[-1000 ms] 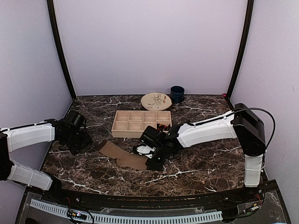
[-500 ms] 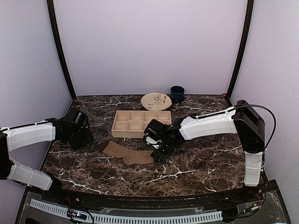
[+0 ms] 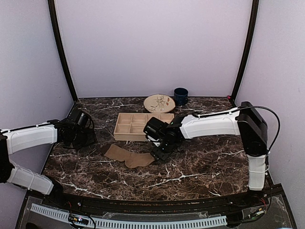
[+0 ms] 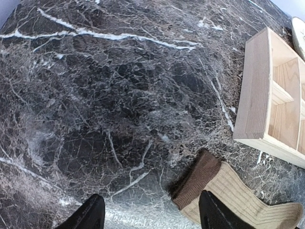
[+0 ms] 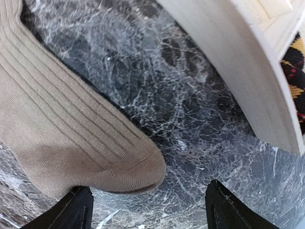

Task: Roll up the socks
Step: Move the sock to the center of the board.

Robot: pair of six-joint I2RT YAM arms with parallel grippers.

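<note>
right gripper [image 3: 158, 154] letting go and pulling off the sock [image 3: 128, 156] toe, left gripper [image 3: 88, 139] backing away from the cuff

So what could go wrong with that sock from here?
1. The sock lies flat on the smooth table. The open right gripper at its toe might push it along instead of pinching it.
2. The wooden tray sits close behind that gripper, so a bump seems possible.
</note>
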